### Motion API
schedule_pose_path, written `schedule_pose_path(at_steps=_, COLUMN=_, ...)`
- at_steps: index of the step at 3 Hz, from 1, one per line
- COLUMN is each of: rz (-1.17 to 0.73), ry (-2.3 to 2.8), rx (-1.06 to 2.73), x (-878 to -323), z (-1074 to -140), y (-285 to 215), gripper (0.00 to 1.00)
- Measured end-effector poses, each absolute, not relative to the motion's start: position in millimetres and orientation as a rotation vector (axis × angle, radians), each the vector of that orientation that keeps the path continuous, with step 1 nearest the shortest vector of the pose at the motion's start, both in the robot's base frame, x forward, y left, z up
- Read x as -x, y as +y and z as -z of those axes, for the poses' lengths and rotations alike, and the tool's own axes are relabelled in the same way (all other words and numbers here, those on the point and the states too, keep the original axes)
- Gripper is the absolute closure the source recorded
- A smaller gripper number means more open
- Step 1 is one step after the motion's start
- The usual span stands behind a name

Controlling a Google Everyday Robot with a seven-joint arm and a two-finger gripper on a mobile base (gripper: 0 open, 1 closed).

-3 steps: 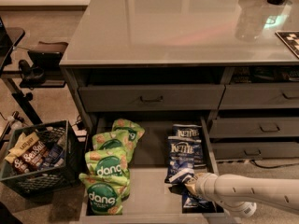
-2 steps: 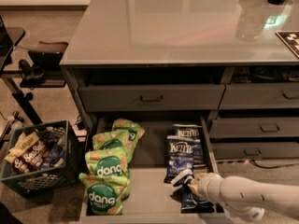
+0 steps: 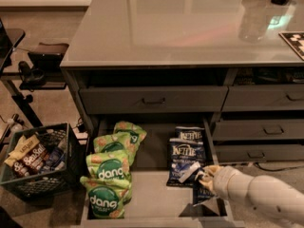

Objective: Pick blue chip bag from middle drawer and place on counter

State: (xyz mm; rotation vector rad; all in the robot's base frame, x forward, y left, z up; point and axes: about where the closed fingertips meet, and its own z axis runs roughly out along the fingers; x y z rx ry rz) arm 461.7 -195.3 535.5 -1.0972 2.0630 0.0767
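Note:
The middle drawer (image 3: 152,196) stands pulled open below the counter (image 3: 180,27). Three blue chip bags lie in a row along its right side: one at the back (image 3: 191,135), one in the middle (image 3: 185,156), and one at the front (image 3: 203,197), partly hidden under my arm. My gripper (image 3: 202,175) reaches in from the lower right, low over the drawer's right side. It is at the near end of the middle bag and grips the front bag by its top edge. A pale silvery flap shows right beside its tip.
Several green "dang" bags (image 3: 110,172) fill the drawer's left side. The drawer above (image 3: 152,99) is closed, as are the narrower drawers (image 3: 259,129) to the right. A black crate of snacks (image 3: 35,158) stands on the floor at the left, beside a dark stand (image 3: 28,75).
My gripper has risen. The front blue bag has come up with it; the other bags and the drawer look unmoved.

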Motion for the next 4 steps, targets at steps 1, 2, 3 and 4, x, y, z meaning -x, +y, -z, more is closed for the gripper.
schedule_pose_path(at_steps=1, rz=-0.062, ry=1.884, rx=1.261, x=-487, z=-578, y=-198, gripper=1.0)
schedule_pose_path(at_steps=2, rz=-0.121, ry=1.77, rx=1.346, x=-525, z=-609, y=-195, gripper=1.0)
schedule_pose_path(at_steps=3, rz=-0.157, ry=1.743, rx=1.369, x=-530, z=-625, y=-193, gripper=1.0)
schedule_pose_path(at_steps=4, rz=-0.158, ry=1.743, rx=1.37, x=-529, z=-625, y=-193, gripper=1.0)
